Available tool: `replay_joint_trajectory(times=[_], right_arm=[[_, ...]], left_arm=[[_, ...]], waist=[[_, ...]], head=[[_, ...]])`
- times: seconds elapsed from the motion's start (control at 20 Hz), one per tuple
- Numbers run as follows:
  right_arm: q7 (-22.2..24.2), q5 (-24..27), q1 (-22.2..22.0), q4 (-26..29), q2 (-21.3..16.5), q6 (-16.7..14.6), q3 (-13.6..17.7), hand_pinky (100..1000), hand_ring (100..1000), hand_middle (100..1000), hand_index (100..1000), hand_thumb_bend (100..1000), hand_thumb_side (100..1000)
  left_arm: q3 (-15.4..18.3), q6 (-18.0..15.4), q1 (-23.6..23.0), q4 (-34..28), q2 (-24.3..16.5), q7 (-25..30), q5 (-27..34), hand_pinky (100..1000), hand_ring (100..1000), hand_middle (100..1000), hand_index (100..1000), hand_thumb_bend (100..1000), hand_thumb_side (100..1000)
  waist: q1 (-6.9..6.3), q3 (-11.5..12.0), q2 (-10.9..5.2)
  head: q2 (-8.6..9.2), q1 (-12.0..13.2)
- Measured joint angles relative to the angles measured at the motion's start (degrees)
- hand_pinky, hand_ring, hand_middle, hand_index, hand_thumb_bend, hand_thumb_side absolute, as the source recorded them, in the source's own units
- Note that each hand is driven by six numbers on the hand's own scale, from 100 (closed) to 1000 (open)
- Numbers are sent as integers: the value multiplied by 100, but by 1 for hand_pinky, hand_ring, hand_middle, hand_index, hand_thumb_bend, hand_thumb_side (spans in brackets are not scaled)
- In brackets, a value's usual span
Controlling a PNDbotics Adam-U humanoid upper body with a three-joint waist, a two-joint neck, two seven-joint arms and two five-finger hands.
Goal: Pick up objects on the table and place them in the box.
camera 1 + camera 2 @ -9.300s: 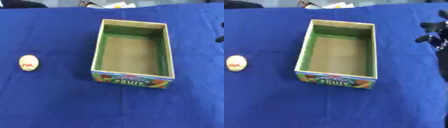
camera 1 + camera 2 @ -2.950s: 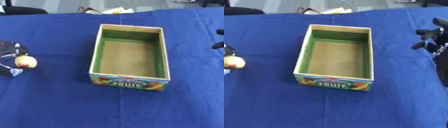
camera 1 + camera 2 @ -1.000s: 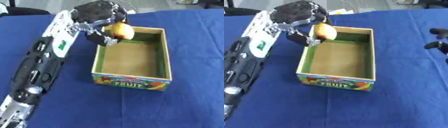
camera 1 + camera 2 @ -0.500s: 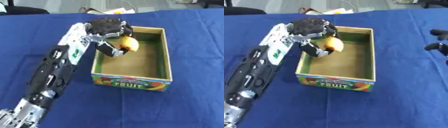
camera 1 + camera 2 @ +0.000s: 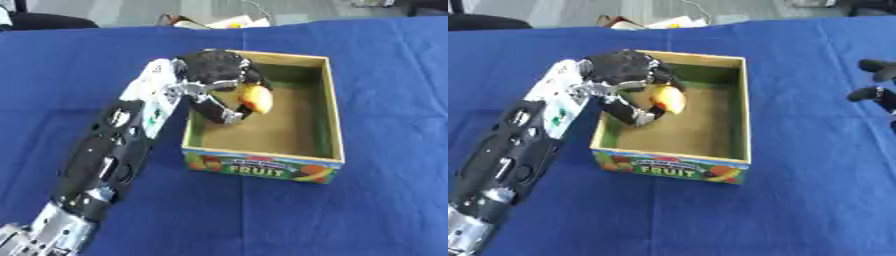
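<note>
One small yellow-and-red rounded fruit-like object (image 5: 255,98) is held in the robot's left hand (image 5: 214,75), whose black fingers curl around it. The hand has reached over the left wall of an open cardboard box (image 5: 329,107) with green inner walls, a brown floor and a printed "FRUIT" label on its near end. The fruit hangs inside the box, toward the far left part, apparently just above the floor; whether it touches cannot be told. The box stands near the middle of a counter covered in blue cloth (image 5: 385,200).

At the right edge of the counter, only dark fingertips of the right hand (image 5: 876,82) show; whether they are spread or curled cannot be told.

The step in hand appears to be the release. To do it well, the hand should probably lower until the fruit nearly rests on the box floor, then uncurl the fingers gently so it does not roll, and lift straight up without catching the box's left wall.
</note>
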State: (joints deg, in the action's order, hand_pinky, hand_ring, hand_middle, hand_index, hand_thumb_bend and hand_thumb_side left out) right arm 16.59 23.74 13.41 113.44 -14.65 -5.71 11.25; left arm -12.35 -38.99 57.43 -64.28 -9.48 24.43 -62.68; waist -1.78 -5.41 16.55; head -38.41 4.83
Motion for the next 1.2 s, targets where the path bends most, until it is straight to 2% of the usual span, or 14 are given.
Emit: replay_joint_trajectory(times=[0.05, 0.15, 0.2, 0.35, 0.45, 0.65, 0.8, 0.95, 1.05, 1.2], right_arm=[[0, 0, 1, 0, 8, 0, 0, 572, 792, 546, 856, 100, 1000], [0, 0, 2, 0, 23, 0, 0, 572, 793, 547, 857, 100, 1000], [1, -1, 3, 0, 25, 1, 0, 572, 793, 547, 857, 100, 1000], [8, -1, 16, 0, 25, 8, 0, 572, 793, 547, 857, 100, 1000], [9, -1, 16, 0, 25, 9, 0, 572, 793, 547, 857, 100, 1000], [10, -1, 16, 0, 26, 10, 0, 572, 793, 547, 857, 100, 1000], [10, -1, 16, 0, 26, 10, 0, 572, 793, 547, 857, 100, 1000], [7, -1, 15, 0, 26, 9, 1, 572, 793, 547, 857, 100, 1000], [-4, -1, 11, 0, 26, 14, 4, 572, 793, 547, 857, 100, 1000], [-20, -1, -5, 0, 26, 8, 23, 572, 793, 547, 856, 100, 1000]], left_arm=[[-1, 8, -1, 9, 0, 8, -52, 615, 761, 729, 938, 100, 263], [-1, 11, -2, 9, 1, 11, -149, 651, 800, 775, 982, 100, 415], [-1, 8, -2, 9, 1, 8, -203, 658, 812, 789, 996, 138, 493], [4, -31, -8, -9, 1, -31, -379, 665, 823, 802, 1000, 198, 569], [9, -74, -24, -29, 1, -74, -476, 662, 823, 802, 1000, 182, 576], [30, -165, -46, -35, 8, -165, -582, 646, 810, 788, 994, 100, 517], [85, -232, -75, -157, 44, -232, -528, 620, 778, 755, 959, 100, 385], [208, -285, -139, -474, 44, -308, -258, 564, 686, 658, 861, 100, 267], [313, -116, -214, -754, 21, -478, 151, 516, 624, 610, 813, 100, 260], [395, 420, -356, -1210, -131, -784, 1051, 505, 600, 584, 784, 100, 285]], waist=[[0, -2, 0], [0, -2, 1], [0, -2, 1], [-1, -5, 1], [-1, -8, 1], [-1, -19, 1], [1, -18, 1], [1, 5, 1], [1, 39, 0], [1, 83, -3]], head=[[1, -1], [12, -2], [20, -2], [26, -4], [27, -5], [29, -8], [29, -18], [29, -39], [29, -65], [29, -117]])
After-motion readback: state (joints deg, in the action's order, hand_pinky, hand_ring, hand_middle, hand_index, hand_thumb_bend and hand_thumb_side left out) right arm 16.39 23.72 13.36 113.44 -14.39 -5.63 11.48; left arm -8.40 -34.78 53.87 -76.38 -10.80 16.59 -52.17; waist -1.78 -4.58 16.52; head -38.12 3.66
